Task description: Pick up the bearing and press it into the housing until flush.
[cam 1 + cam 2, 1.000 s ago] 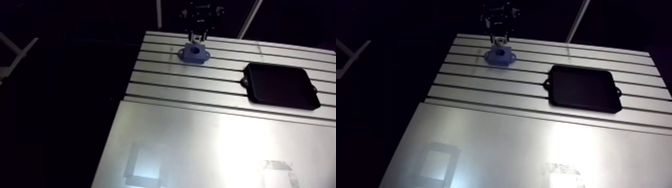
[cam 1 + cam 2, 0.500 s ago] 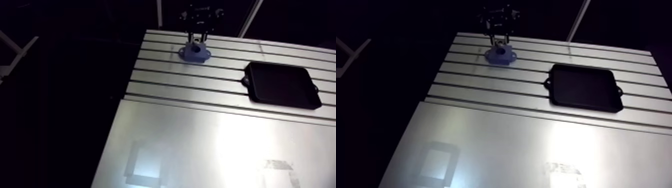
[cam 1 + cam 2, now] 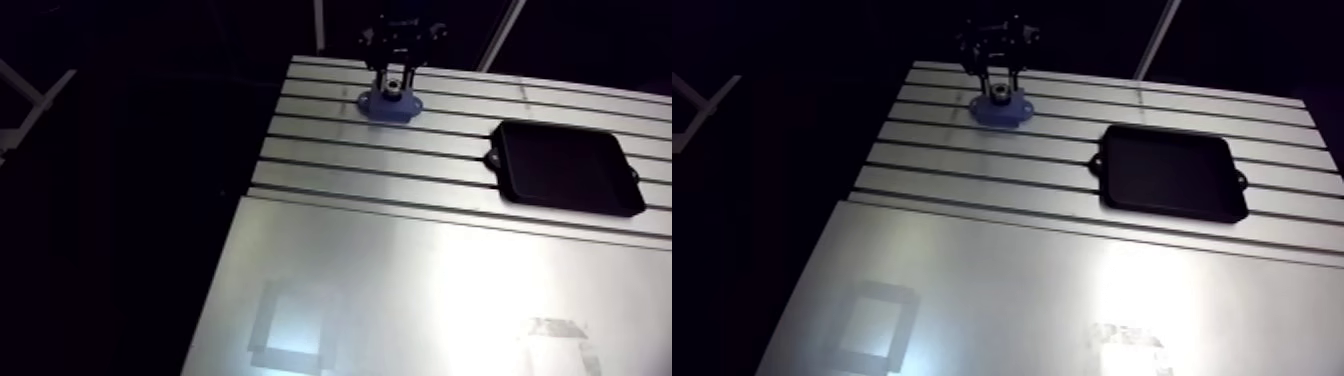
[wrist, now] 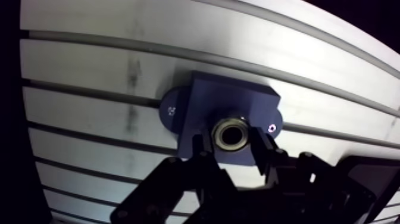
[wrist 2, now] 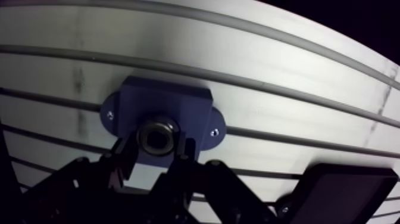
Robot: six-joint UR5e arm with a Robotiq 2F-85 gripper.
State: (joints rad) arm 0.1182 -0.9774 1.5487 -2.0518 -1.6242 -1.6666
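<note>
1. Between the fingers (image 4: 261, 152) of the tool (image 4: 232, 144) sits the bearing (image 4: 231, 132), clamped from both sides with the fingers only narrowly apart.
2. Directly beneath the tool, the bore of the blue housing (image 4: 190, 107) lines up with the bearing (how deep it sits, I cannot tell).
3. Press straight down and keep the ring level, since a tilt would likely jam it. Stop at flush.
4. Farther off beside the tool, a black tray (image 3: 565, 168) lies on the slotted surface (image 3: 400, 260), well apart.

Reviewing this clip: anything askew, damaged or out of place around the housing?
Nothing stands out. The bearing sits centred at the bore of the housing, held by the gripper, with no visible tilt. The black tray lies flat and apart on the table.
</note>
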